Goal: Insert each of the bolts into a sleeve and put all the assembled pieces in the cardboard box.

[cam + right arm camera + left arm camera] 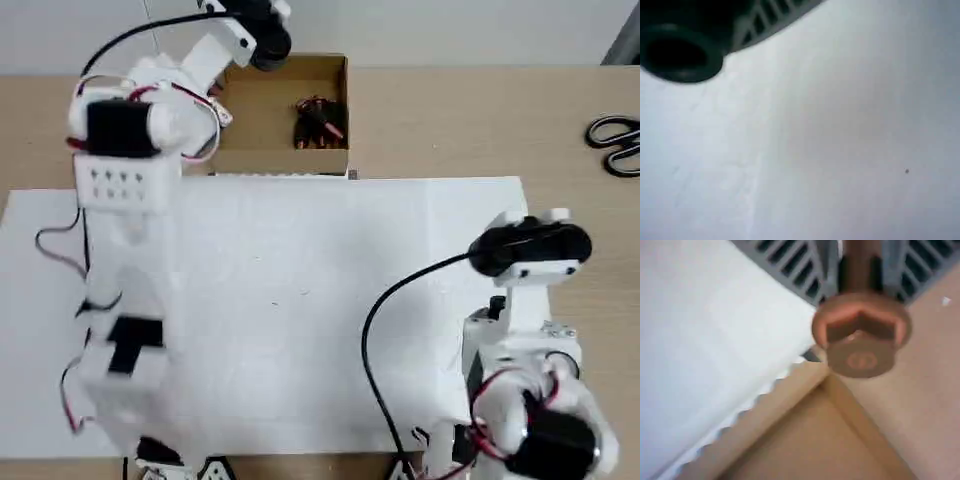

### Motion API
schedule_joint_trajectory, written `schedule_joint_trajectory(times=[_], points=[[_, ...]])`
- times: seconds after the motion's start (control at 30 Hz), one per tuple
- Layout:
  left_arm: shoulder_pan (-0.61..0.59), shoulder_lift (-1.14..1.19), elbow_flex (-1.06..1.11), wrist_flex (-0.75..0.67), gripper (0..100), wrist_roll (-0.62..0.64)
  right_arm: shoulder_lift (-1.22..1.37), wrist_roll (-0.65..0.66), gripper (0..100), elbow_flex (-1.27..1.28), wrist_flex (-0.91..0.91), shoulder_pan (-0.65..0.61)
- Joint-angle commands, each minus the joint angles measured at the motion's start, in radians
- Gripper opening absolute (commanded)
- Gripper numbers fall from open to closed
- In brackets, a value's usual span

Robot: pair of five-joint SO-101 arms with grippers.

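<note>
The cardboard box (262, 118) sits at the table's far edge, with a cluster of assembled brown and black pieces (318, 122) on its right side. My left gripper (262, 42) hangs over the box's near left corner, shut on a copper-coloured bolt (860, 337). The bolt's hex head faces the wrist camera and no sleeve shows along its shank. It hangs just above the box's corner rim (805, 382), between the grey ribbed fingers (790, 262). My right gripper (525, 248) rests low over the white sheet (300, 300) at the right, a black sleeve held in it.
The white sheet (840, 150) covers most of the table between the arms. Scissors (615, 142) lie on the bare wood at the far right. A black cable (375, 320) loops across the sheet beside the right arm.
</note>
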Motion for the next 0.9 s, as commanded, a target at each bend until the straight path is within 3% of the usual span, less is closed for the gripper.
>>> schedule_joint_trajectory(times=[0.0, 0.2, 0.4, 0.67, 0.87], points=[[0.060, -0.290, 0.251, 0.020, 0, 0.103, -0.039, 0.057, 0.7, -0.052, 0.004, -0.004], [0.169, -0.644, 0.585, -0.040, 0, 0.178, -0.065, 0.064, 0.5, -0.046, -0.036, -0.004], [0.172, -0.934, 0.866, -0.242, 0, 0.494, -0.068, 0.014, 0.4, 0.002, -0.163, -0.058], [0.172, -1.326, 1.313, -0.508, 0, 0.848, -0.068, -0.370, 0.4, 0.015, -0.225, -0.358], [0.178, -1.576, 1.629, -0.674, 0, 1.000, -0.068, -0.425, 0.4, 0.117, -0.341, -0.526]])
